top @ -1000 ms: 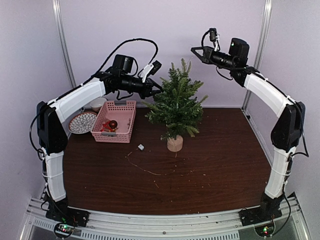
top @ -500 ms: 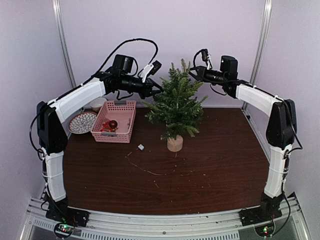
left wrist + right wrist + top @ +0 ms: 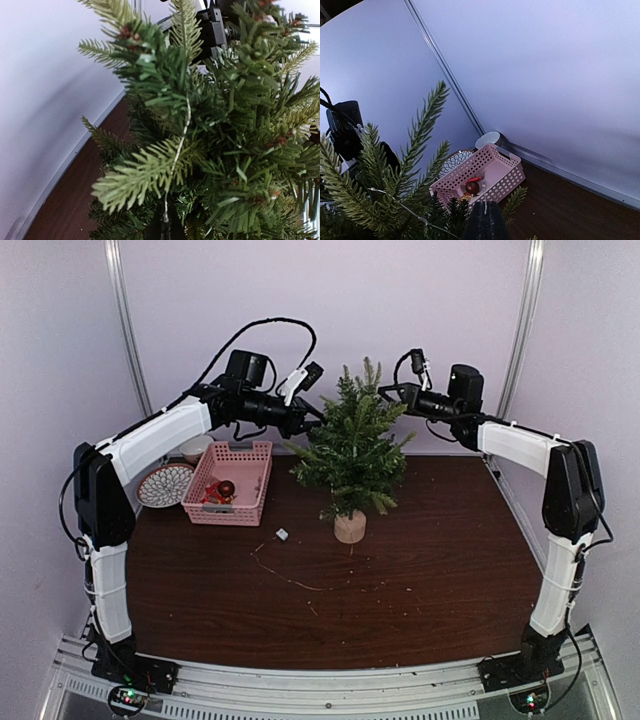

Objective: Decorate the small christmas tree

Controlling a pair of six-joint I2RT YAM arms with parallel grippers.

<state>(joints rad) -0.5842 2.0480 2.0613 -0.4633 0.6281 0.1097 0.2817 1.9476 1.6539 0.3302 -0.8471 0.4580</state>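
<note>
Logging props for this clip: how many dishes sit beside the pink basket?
2: a patterned plate on the pink basket's left, and a small white bowl behind that plate, near the wall. The left arm may hide more.

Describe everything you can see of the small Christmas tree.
The small christmas tree is a bushy miniature fir of dark green, plastic-looking needles, paler at the tips, with tiny brown buds. It stands upright on a short round pale wooden stump on the dark table, right of the pink basket. A thin pale wire drapes over its branches, apparently pinched in the shut left pincer among its left twigs; the shut right pincer sits near its top.
</note>
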